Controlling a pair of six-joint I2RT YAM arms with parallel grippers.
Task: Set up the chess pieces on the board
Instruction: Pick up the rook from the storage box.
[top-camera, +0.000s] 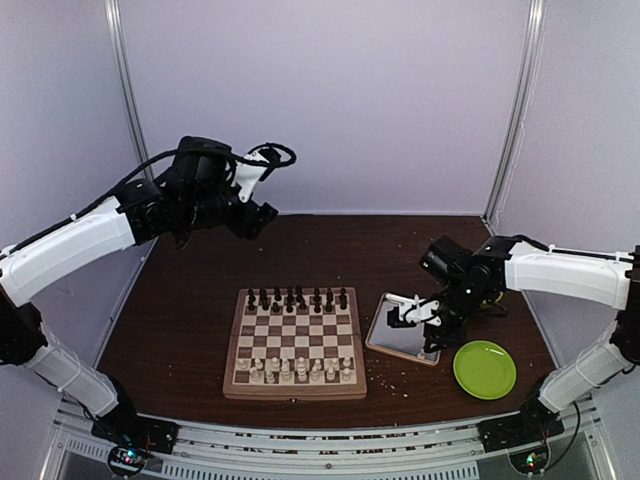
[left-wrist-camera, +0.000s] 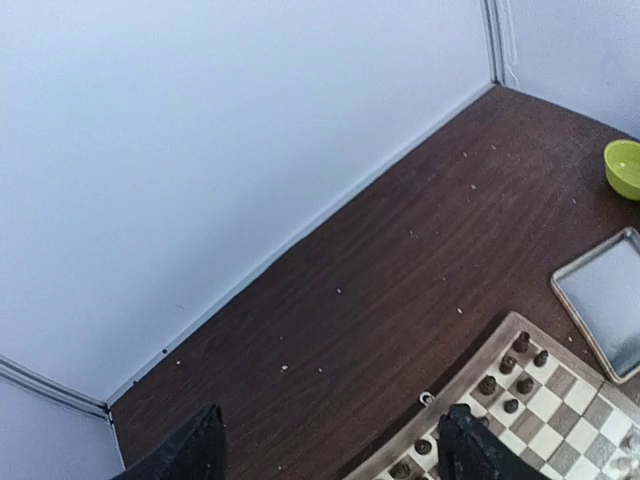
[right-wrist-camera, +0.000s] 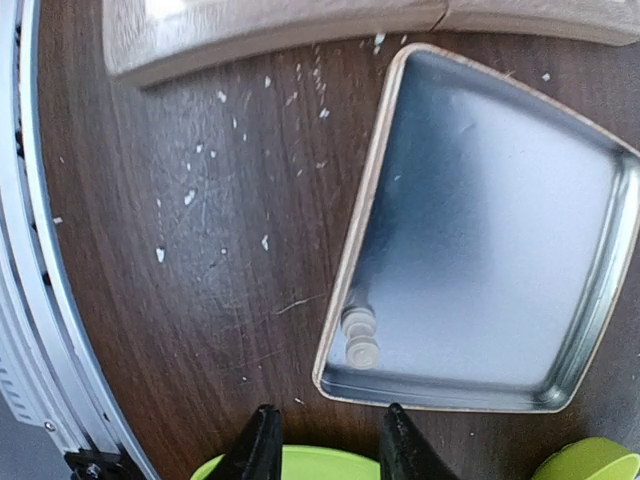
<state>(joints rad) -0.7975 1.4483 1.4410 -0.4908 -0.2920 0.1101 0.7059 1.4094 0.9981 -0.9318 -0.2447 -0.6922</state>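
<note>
The board (top-camera: 232, 350) lies at the table's middle front. Cream-white chess pieces (top-camera: 300, 370) stand in its two near rows, dark pieces (top-camera: 298, 298) in its two far rows. One more cream piece (right-wrist-camera: 360, 338) lies on its side in a corner of the metal tray (right-wrist-camera: 360, 220). My right gripper (right-wrist-camera: 328, 445) hovers just past that corner, open, with nothing between its fingers. In the top view the right gripper (top-camera: 408, 312) is over the tray (top-camera: 375, 338). My left gripper (top-camera: 262, 215) is raised high at the back left. The left gripper (left-wrist-camera: 330, 460) is open and empty, with the board's rim (left-wrist-camera: 470, 385) below.
A green plate (top-camera: 484, 368) sits right of the tray, and its edge (right-wrist-camera: 320, 465) lies under the right fingers. A green bowl (left-wrist-camera: 625, 168) is near it. Pale crumbs (right-wrist-camera: 190, 197) dot the dark table. The metal frame runs along the near edge (right-wrist-camera: 30, 250).
</note>
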